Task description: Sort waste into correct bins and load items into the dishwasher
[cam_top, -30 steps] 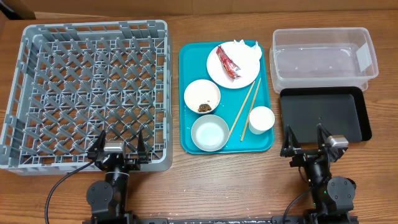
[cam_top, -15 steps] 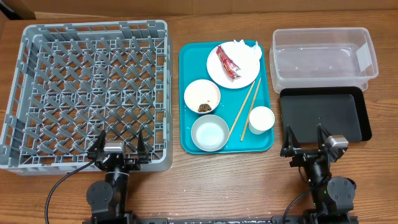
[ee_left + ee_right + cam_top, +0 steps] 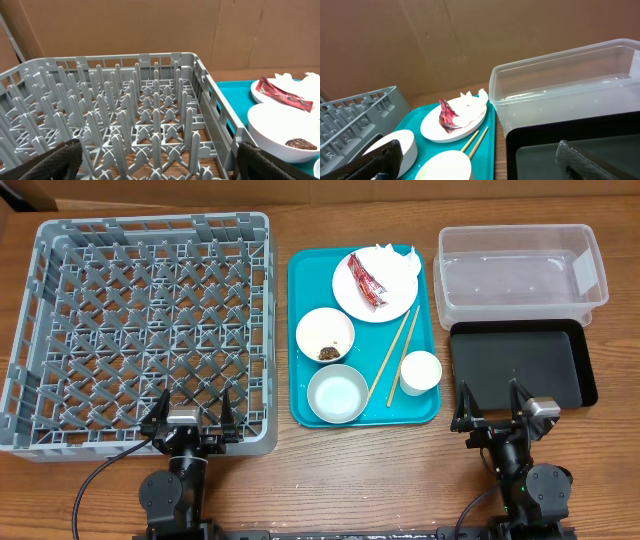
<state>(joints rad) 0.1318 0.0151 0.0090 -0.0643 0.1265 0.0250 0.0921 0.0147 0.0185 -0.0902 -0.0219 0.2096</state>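
Teal tray (image 3: 305,270) and everything on it sat exactly as it had a second before: nothing had shifted, so you had not yet begun the job. Your left fingers (image 3: 158,410) hung spread to their widest and empty over the near edge of the grey dish rack (image 3: 140,330), left of the tray. Your right fingers (image 3: 462,408) were just as wide and just as empty over the near edge of the black tray (image 3: 520,365), right of it. At the teal tray's far end the plate (image 3: 395,302) carried the red wrapper (image 3: 366,281) and the crumpled napkin (image 3: 395,258). Nearer you stood the bowl (image 3: 325,326) with brown scraps (image 3: 328,353) in it, then the empty bowl (image 3: 337,393), with the chopsticks (image 3: 403,352) and the small cup (image 3: 421,372) along the tray's right side. The clear tub (image 3: 520,275) lay empty to the tray's right, beyond the black tray. With neither arm having moved, every piece of waste awaited a bin and every dish awaited the rack. I judged the wrapper or napkin a fair first pick for your right arm.
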